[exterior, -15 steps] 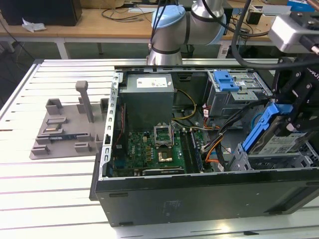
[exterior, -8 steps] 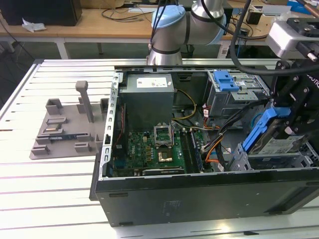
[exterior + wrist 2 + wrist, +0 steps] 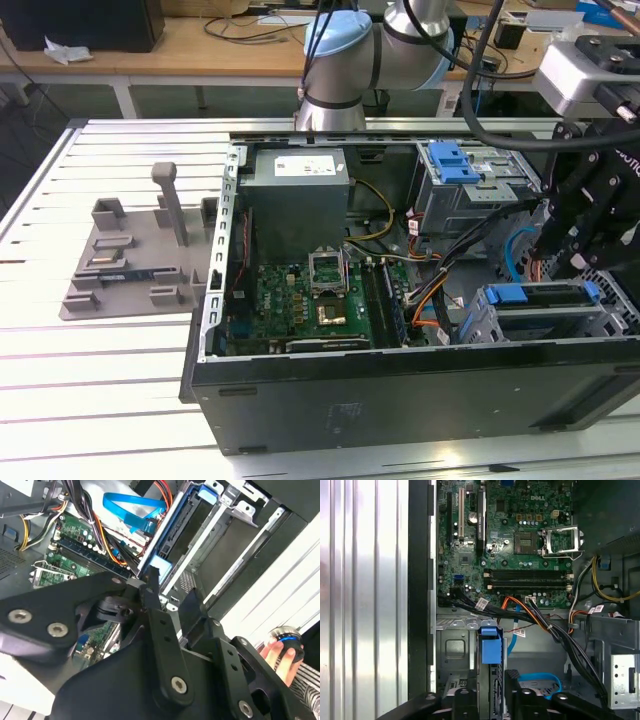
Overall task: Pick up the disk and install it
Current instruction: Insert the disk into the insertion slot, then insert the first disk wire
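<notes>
1. I see the gripper [image 3: 585,235] at 3 o'clock in the exterior view, low over the open computer case [image 3: 400,385].
2. Its fingers [image 3: 512,690] stand apart on both sides of the disk [image 3: 490,652]; whether they clamp it, I cannot tell.
3. The disk stands on its edge in the drive cage [image 3: 545,310], its blue carrier up.
4. Cables [image 3: 540,622] run close beside it; the motherboard [image 3: 310,300] lies at 9 o'clock, apart.
</notes>
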Controlling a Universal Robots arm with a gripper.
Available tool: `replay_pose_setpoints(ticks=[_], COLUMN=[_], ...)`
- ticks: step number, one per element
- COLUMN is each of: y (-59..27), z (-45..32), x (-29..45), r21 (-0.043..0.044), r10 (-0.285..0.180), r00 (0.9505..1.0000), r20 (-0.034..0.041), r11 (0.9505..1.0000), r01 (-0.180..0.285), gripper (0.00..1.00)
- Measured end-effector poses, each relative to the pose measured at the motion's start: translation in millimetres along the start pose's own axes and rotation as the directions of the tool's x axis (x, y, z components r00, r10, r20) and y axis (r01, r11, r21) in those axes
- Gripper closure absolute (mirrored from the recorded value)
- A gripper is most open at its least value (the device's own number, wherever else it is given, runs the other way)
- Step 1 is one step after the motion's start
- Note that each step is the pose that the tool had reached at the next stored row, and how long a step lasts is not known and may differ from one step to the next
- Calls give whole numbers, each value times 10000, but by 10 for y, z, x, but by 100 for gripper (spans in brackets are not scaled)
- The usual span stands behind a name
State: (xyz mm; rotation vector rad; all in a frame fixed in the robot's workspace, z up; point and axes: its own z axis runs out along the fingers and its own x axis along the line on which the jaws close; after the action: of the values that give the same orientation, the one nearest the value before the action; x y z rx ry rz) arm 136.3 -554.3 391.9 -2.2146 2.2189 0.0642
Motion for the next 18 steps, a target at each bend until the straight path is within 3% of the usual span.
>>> replay_pose_setpoints(ticks=[1, 3, 14, 18], y=[0, 0, 0, -105], z=[0, 0, 2, 11], x=[0, 0, 0, -69], r21=[0, 0, 0, 0], r10=[0, 0, 0, 2], r00=[10000, 10000, 10000, 10000], r20=[0, 0, 0, -20], r11=[10000, 10000, 10000, 10000], r01=[0, 0, 0, -2], gripper=[76, 89, 89, 89])
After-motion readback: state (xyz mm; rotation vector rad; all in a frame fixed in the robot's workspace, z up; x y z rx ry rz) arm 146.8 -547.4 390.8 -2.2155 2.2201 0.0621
